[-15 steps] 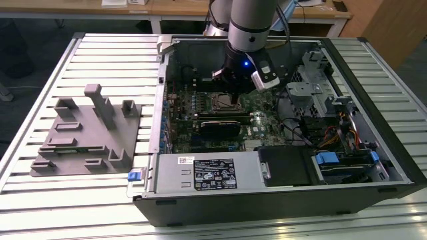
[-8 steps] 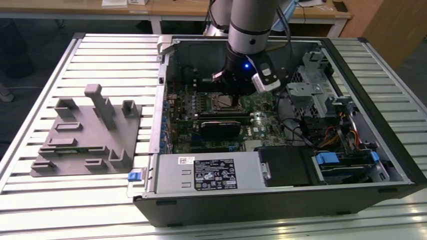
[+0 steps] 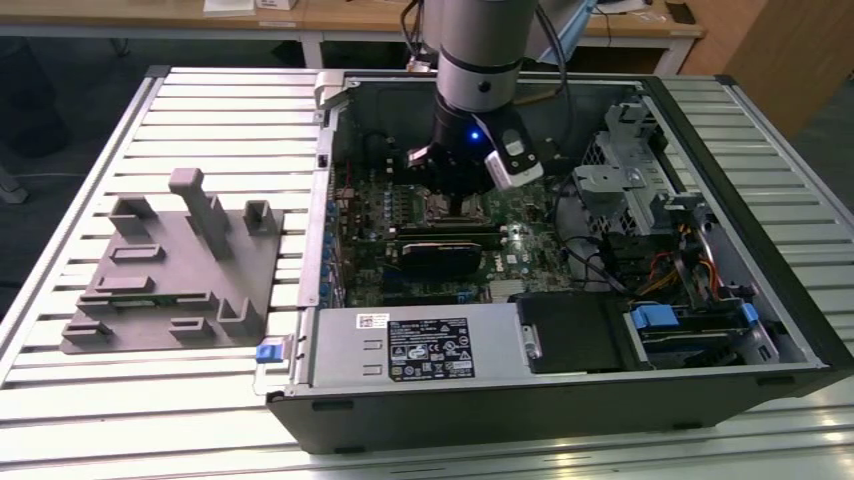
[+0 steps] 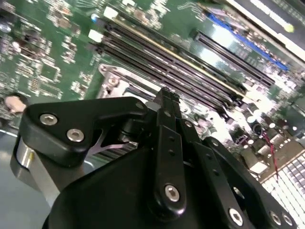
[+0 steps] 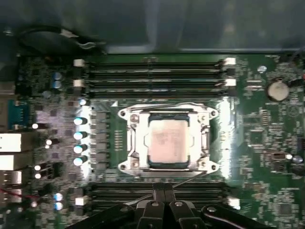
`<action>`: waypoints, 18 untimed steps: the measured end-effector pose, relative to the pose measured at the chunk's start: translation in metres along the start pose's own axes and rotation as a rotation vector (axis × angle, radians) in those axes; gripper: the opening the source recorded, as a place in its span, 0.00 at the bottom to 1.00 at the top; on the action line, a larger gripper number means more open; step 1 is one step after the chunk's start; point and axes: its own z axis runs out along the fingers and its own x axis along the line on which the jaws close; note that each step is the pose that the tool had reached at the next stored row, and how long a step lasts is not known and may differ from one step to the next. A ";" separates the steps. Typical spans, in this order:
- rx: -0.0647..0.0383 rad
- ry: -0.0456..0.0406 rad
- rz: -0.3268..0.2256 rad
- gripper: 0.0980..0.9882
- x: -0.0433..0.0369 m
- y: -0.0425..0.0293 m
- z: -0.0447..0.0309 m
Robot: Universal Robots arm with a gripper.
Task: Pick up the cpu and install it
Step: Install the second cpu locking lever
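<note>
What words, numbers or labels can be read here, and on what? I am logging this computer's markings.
Black label on the metal cover inside the case: white print, too small to read.
White sticker beside it: too small to read.
Top of the cpu seated in its socket: faint marks, blurred.
Circuit board: tiny white markings, unreadable.
No text is legible anywhere.
</note>
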 end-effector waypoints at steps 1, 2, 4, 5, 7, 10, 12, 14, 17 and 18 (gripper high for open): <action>0.000 -0.0001 0.000 0.01 0.0007 0.0000 0.0003; 0.000 0.0000 0.000 0.01 0.0008 -0.0001 0.0007; 0.000 0.0000 0.000 0.01 0.0008 -0.0001 0.0023; 0.000 0.0001 0.000 0.01 0.0008 -0.0002 0.0037; 0.000 0.0000 0.000 0.01 0.0011 -0.0003 0.0072; 0.000 0.0000 0.000 0.01 0.0019 -0.0005 0.0121; -0.006 0.0004 0.000 0.01 0.0032 -0.0008 0.0135; -0.026 0.0008 0.000 0.01 0.0060 -0.0019 0.0139; -0.050 0.0012 0.000 0.01 0.0104 -0.0051 0.0139; -0.057 0.0014 0.000 0.01 0.0116 -0.0063 0.0139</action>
